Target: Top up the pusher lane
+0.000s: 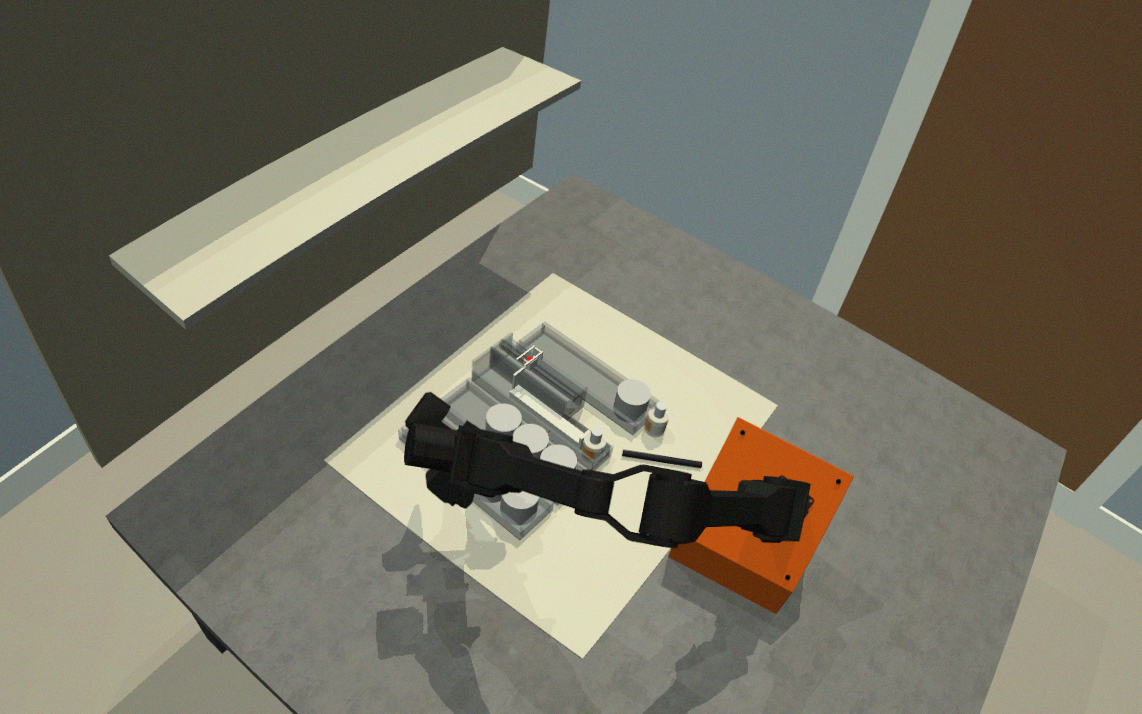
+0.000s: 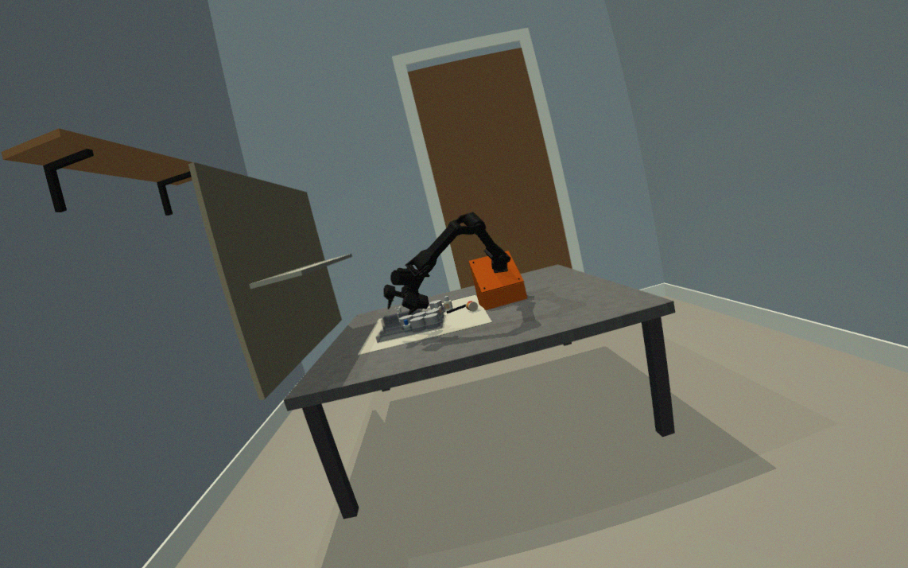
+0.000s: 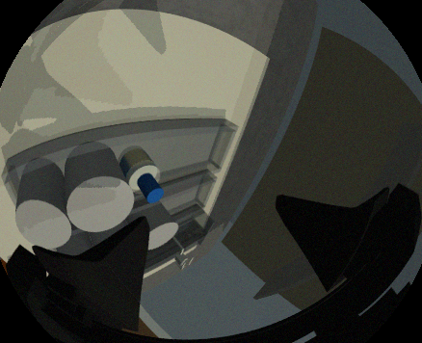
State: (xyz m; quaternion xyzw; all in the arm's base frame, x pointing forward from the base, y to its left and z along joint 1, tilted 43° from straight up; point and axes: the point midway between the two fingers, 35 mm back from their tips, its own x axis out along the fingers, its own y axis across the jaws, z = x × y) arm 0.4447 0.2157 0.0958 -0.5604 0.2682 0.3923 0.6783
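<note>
Released, wide-spread fingers (image 1: 438, 448) (image 2: 401, 301) are shown over the rear of the lanes, with the presumed matching loose jar (image 1: 657, 418) (image 2: 448, 301) seen upright, long axis vertical, well apart from them towards the orange base block (image 1: 766, 447) (image 2: 503, 293).

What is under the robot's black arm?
Beneath the black jointed arm is part of a cream rectangular mat. Grey-white round jars peek out beside it. Whatever it covers from above can't be seen there.

The black arm (image 2: 436, 247) arches from the orange box (image 2: 506, 293) over the pale mat (image 2: 468, 320) on the table (image 2: 584, 299).
</note>
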